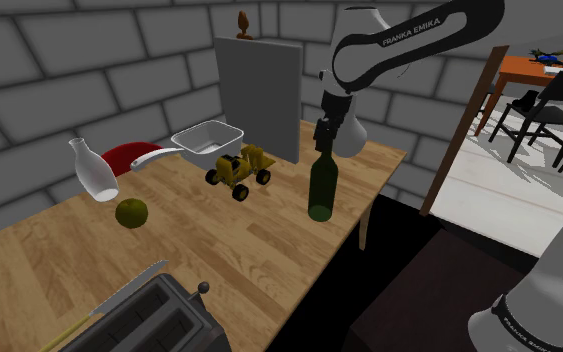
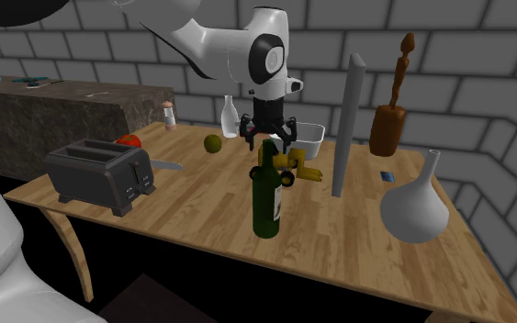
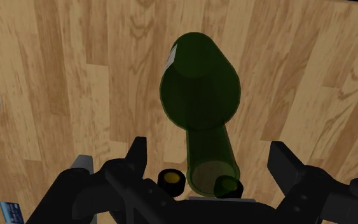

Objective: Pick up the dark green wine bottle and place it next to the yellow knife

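The dark green wine bottle (image 1: 321,188) stands upright on the wooden table (image 1: 49,260), close to the edge at the shoulder view's right. My gripper (image 1: 324,140) hangs straight over its top. In the wrist view the fingers (image 3: 138,156) stand wide apart, with the bottle's neck (image 3: 212,159) between them and untouched. The knife (image 1: 132,288) lies beside the toaster (image 1: 159,325) at the table's near corner, grey blade showing and a thin yellow handle towards the frame's lower left. From the second exterior view the bottle (image 2: 267,197) is under the gripper (image 2: 267,139), and the knife blade (image 2: 166,165) pokes out past the toaster (image 2: 100,174).
A yellow toy vehicle (image 1: 239,170), a white dish (image 1: 209,138) and a grey upright panel (image 1: 259,95) stand behind the bottle. An upright white vase (image 1: 94,172), a green fruit (image 1: 132,212) and a red object (image 1: 129,155) lie further left. A white flask (image 2: 414,206) stands beyond the panel.
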You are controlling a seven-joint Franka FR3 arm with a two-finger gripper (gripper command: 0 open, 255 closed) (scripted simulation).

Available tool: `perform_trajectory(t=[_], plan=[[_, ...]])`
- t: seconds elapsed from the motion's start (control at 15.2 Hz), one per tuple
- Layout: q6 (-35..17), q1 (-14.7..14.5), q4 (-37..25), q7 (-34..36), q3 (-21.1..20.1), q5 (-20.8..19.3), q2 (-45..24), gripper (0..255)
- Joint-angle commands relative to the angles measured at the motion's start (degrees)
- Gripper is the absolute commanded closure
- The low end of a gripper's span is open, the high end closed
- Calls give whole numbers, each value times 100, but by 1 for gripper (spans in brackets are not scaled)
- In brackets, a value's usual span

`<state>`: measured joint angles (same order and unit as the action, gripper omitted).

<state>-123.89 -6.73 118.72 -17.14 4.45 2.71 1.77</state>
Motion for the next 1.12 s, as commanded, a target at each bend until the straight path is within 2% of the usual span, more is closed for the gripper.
perform_trajectory(t=[0.0, 0.07, 0.13, 0.73, 1.06], plan=[[-1, 0, 0, 0, 0, 0, 0, 0], [-1, 0, 0, 0, 0, 0, 0, 0], [-1, 0, 0, 0, 0, 0, 0, 255], [-1, 0, 0, 0, 0, 0, 0, 255], [374, 1, -272, 24, -1, -20, 104, 255]])
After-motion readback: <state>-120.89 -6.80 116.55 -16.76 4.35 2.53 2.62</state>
